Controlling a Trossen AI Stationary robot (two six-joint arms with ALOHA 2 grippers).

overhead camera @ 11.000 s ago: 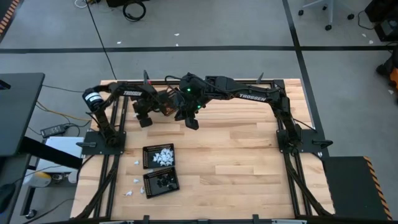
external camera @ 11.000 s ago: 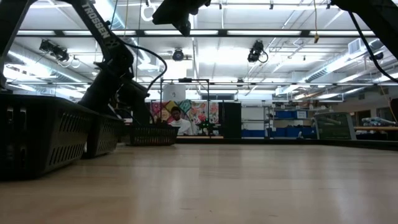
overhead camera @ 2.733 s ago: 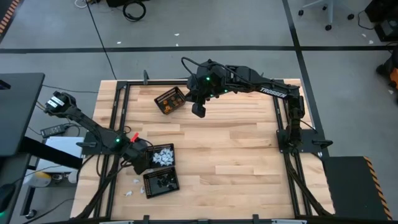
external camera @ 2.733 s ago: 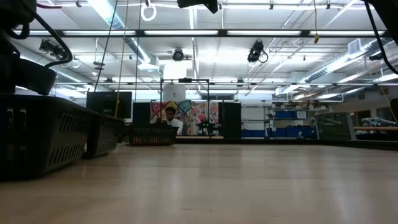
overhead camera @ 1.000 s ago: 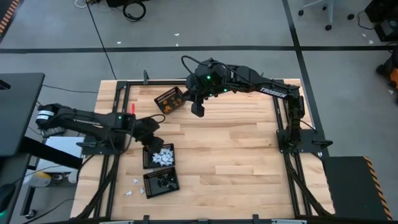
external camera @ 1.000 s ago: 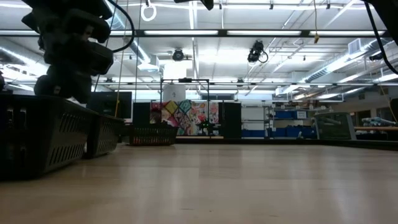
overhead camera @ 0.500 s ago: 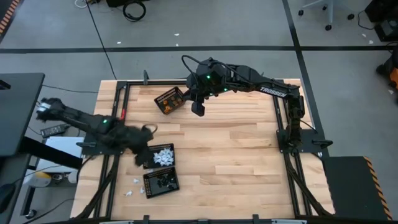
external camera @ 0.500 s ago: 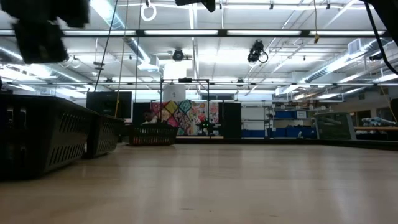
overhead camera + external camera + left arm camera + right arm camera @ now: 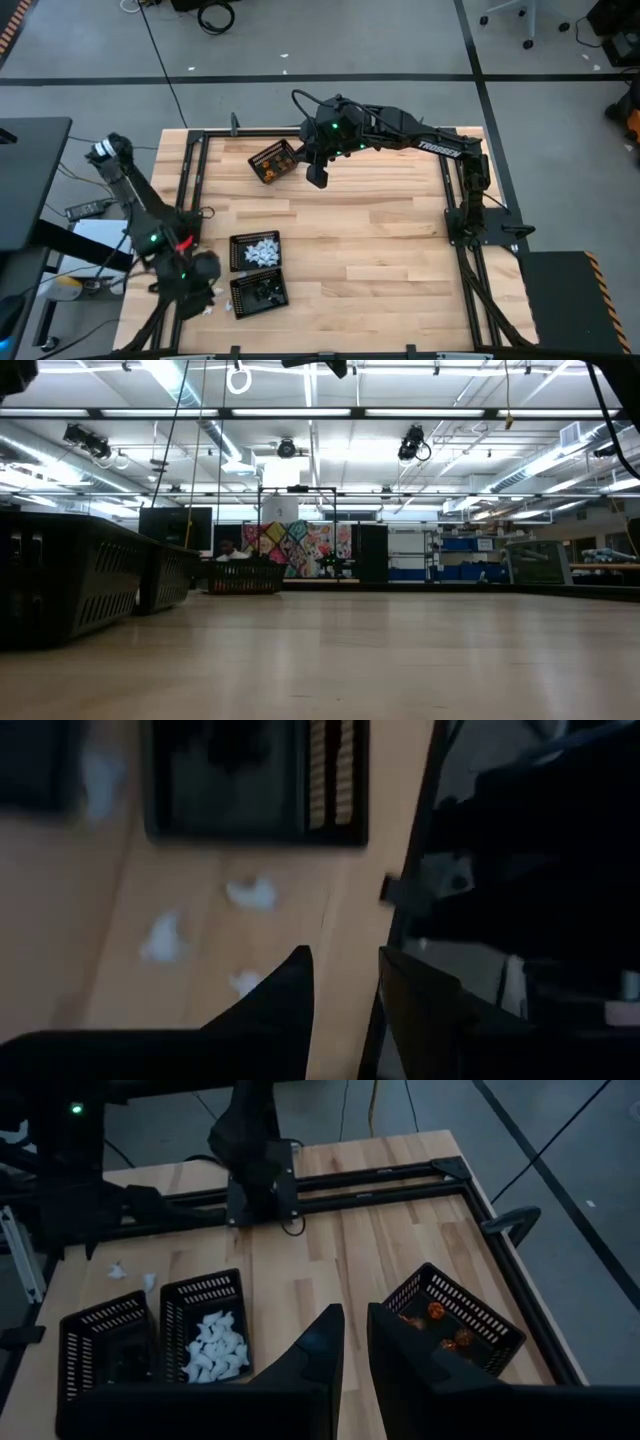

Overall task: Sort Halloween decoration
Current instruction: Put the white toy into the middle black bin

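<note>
Beside black-piece basket (image 9: pixel 259 293), white pieces (image 9: pixel 207 309) scattered, orientation unclear

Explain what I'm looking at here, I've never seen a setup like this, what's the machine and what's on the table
Two robot arms are mounted at a wooden table. One picture looks straight down, one sits at table height, and two come from cameras on the arms' wrists. Three black mesh baskets stand on the table: one with orange pieces, one with white pieces, one with black pieces. A few loose white pieces lie beside the baskets. The left end effector hovers open over those, holding nothing. The right end effector waits above the orange basket, nearly closed, with nothing visibly held.
</note>
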